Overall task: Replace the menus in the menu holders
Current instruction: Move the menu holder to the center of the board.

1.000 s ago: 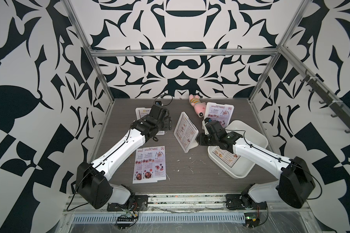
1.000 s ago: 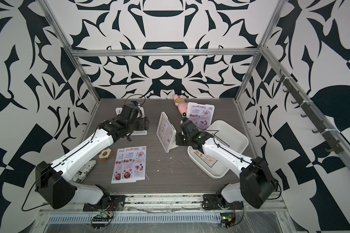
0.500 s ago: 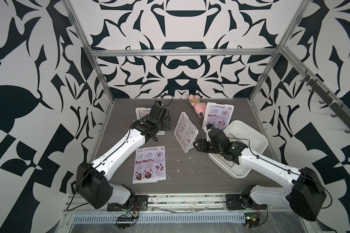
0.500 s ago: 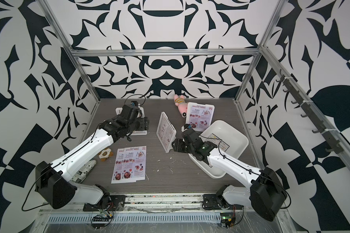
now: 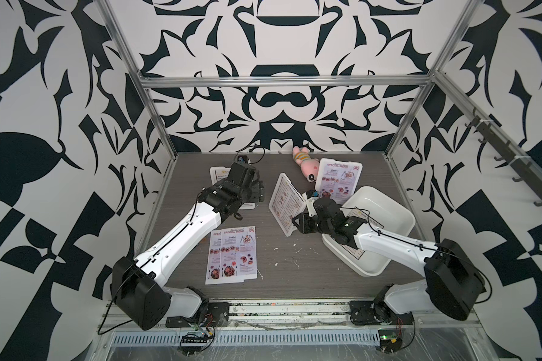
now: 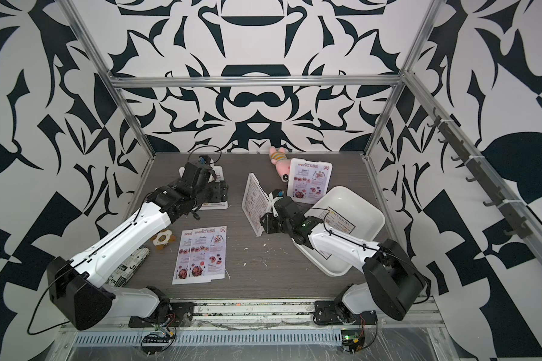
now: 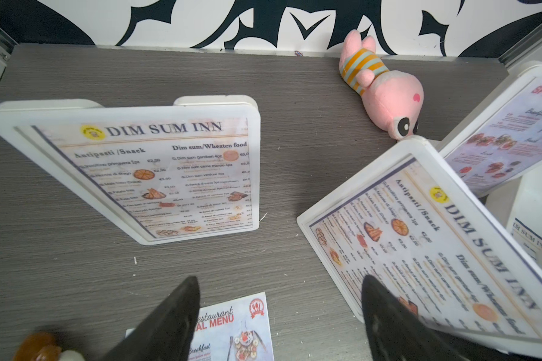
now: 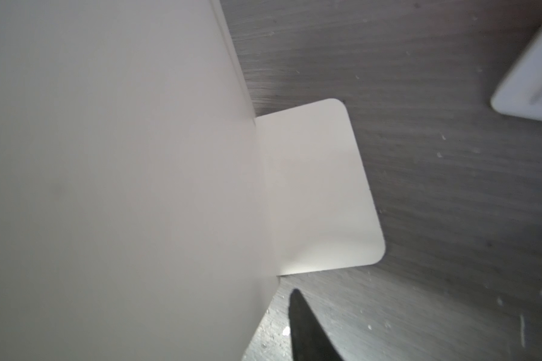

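Three white menu holders stand on the table. The back-left one [image 5: 219, 175] and the tilted middle one [image 5: 287, 203] show DIM SUM INN menus. The back-right one [image 5: 340, 181] shows a SPECIAL MENU sheet. Two pink menus [image 5: 233, 253] lie flat at the front. My left gripper [image 7: 279, 312] hangs open and empty by the back-left holder [image 7: 157, 175]. My right gripper [image 5: 298, 223] is at the middle holder's lower front edge. The holder's blank back [image 8: 122, 172] fills the left half of the right wrist view. Only one finger [image 8: 307, 328] shows there, a little apart from the panel.
A large white tray [image 5: 398, 212] at the right holds a DIM SUM INN sheet [image 5: 362, 218]. A pink plush toy [image 5: 304, 162] lies at the back. A biscuit-shaped toy [image 6: 162, 239] and a printed roll [image 6: 132, 265] lie under the left arm. Crumbs dot the table.
My right gripper has moved from the middle holder's right side down to its lower front edge. The left arm has moved slightly.
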### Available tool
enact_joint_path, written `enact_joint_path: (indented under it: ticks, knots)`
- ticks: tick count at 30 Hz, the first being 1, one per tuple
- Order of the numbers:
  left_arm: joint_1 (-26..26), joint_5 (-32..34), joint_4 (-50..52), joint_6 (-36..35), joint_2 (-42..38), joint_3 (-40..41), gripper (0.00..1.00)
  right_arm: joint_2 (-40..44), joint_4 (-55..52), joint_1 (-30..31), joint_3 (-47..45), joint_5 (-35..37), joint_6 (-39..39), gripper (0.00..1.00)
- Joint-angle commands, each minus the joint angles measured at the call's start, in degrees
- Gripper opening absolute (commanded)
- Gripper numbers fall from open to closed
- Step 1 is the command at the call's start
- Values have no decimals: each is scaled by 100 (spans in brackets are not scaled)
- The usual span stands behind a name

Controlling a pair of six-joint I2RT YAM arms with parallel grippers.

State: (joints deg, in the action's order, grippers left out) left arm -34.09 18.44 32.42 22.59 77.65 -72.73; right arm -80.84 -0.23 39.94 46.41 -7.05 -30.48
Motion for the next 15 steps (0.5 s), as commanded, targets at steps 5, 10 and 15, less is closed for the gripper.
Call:
enact_joint_path:
  ticks: [5, 10, 15]
  knots:
    - [7, 68, 141, -123, 11, -196, 83, -293, 25, -254, 687, -364, 1720, 24]
    - [7, 59, 181, -141, 97, -267, 83, -759, 23, -1210, 1077, -1761, 2097, 23]
    - [7, 40, 181, -128, 191, -291, 83, -1545, -537, -1680, 2037, -3073, 2921, 36]
